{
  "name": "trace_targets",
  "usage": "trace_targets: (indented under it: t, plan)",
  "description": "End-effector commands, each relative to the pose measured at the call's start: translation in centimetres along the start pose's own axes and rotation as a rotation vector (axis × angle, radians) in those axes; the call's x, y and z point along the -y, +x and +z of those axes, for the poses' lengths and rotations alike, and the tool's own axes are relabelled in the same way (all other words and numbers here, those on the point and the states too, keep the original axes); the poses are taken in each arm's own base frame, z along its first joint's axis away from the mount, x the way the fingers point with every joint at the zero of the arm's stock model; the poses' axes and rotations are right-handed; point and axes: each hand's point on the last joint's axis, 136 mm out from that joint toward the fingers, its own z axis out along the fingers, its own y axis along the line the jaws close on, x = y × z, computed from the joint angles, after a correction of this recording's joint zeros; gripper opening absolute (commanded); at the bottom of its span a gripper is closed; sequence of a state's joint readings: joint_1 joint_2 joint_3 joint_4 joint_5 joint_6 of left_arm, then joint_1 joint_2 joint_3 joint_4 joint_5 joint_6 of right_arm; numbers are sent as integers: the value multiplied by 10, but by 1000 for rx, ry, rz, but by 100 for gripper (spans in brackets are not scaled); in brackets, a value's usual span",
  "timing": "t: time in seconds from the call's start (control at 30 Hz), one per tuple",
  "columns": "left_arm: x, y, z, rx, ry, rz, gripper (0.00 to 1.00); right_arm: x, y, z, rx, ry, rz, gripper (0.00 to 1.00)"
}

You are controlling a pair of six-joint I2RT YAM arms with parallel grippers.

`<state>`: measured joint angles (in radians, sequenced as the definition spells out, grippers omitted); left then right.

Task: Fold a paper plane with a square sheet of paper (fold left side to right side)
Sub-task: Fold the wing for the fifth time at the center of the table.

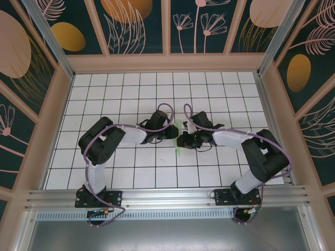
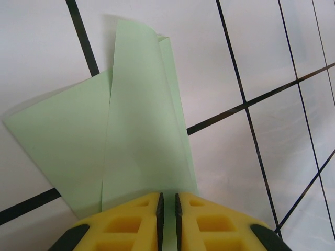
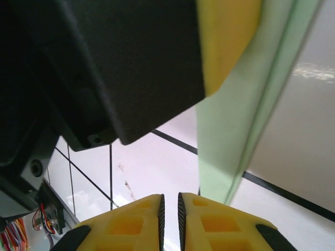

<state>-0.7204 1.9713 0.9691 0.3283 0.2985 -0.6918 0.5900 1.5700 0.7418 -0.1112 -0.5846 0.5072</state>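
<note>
left fingers (image 2: 133, 219) nearly closed over folded mint-green paper (image 2: 141, 130), one flap up off bench (image 2: 42, 47). right fingers (image 3: 131, 225) nearly closed, empty, just beside paper.

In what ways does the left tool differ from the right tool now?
The left tool is over the folded pale mint-green paper sheet; the right tool is nearly shut on nothing, the sheet's tip beside it. From above, the left tool points right, the right tool left. Both have yellow fingers, almost touching.
</note>
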Motion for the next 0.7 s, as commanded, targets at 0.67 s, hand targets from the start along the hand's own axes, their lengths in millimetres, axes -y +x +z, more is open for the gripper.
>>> trace_targets:
  t: [0.67]
  plan:
    - [-37,-20,19,-1,-228,23,22,67,76,31,-197,247,57,16]
